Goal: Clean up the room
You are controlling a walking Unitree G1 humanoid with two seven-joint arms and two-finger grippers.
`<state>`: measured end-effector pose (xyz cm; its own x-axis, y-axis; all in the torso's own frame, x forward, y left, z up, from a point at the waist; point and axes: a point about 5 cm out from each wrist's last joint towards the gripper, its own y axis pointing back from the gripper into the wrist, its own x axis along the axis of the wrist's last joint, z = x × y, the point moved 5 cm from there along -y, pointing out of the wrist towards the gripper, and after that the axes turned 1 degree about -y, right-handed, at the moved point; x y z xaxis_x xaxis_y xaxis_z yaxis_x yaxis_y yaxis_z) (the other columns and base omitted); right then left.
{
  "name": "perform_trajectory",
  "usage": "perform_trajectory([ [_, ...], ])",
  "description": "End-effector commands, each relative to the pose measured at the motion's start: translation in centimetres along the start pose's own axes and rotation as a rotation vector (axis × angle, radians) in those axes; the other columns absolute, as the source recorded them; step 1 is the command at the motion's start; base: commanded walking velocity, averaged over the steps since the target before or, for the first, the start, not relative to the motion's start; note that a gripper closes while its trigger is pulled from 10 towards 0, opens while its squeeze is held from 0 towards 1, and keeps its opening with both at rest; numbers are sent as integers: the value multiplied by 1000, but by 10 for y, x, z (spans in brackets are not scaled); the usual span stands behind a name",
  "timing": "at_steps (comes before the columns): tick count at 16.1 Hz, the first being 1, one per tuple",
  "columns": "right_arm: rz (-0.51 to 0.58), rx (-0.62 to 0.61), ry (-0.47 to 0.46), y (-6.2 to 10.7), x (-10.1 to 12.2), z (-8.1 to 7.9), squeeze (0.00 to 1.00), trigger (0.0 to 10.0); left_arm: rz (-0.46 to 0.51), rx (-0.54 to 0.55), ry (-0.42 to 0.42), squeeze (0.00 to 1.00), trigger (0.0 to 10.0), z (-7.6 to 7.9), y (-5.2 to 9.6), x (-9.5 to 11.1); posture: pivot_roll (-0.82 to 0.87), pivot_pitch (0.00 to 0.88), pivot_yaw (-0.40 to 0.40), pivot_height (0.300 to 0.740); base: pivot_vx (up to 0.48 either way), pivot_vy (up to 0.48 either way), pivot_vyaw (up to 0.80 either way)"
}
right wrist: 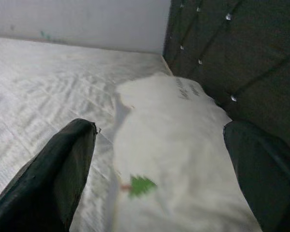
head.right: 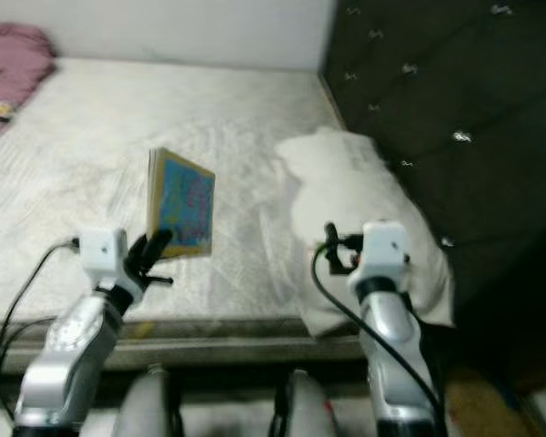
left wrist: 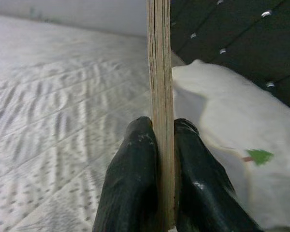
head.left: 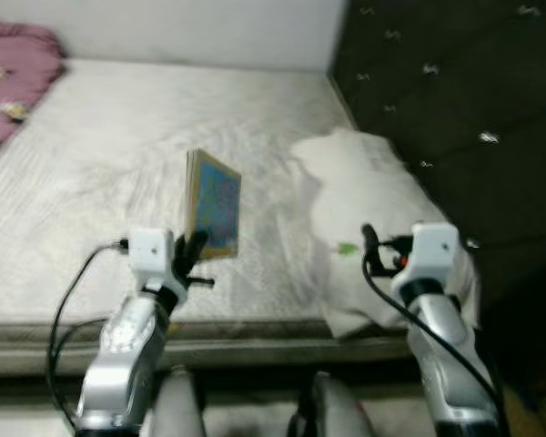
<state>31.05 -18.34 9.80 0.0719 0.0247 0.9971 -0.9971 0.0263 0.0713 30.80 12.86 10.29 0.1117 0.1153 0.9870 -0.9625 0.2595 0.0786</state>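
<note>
Book: we hold a thin book (head.left: 215, 205) with a blue and yellow cover upright above the bed, its lower edge pinched and the rest standing free over the mattress.
Left hand: our left hand (head.left: 189, 255) is closed on the book's bottom edge; in the left wrist view both fingers (left wrist: 130, 183) press flat against its two faces, with the page block rising straight between them.
Grip risk: we judge the hold shallow, since the fingers catch just the low margin; a quick swing of the arm could let the tall book lever out or fan open and drop.
Right hand: our right hand (right wrist: 159, 159) hovers wide open and holds nothing, poised over the white pillow (head.left: 364, 209).
Pillow: it lies crumpled at the bed's near right corner against the dark tufted headboard (head.left: 455, 109), with a small green mark (right wrist: 141, 185) on its cover.
Collision risk: if we lower or turn the right arm, its spread fingers could snag the pillow and drag it off the edge.
Bed: the pale mattress (head.left: 100, 173) is bare around the book, with a pink blanket (head.left: 14, 73) at the far left corner.
Footing risk: our legs stand close to the bed frame, so stepping away with the book could knock it.
</note>
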Motion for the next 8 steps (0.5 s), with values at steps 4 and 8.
perform_trajectory([
  [4,12,17,6,-5,6,-4,0,10000,28,-25,12,0,10000,4,2,6,-38,17,-65,656,0,0,0],
  [8,8,16,2,-5,6,-3,0,10000,34,-42,21,0,10000,7,3,6,-39,15,-68,656,0,0,-203],
])
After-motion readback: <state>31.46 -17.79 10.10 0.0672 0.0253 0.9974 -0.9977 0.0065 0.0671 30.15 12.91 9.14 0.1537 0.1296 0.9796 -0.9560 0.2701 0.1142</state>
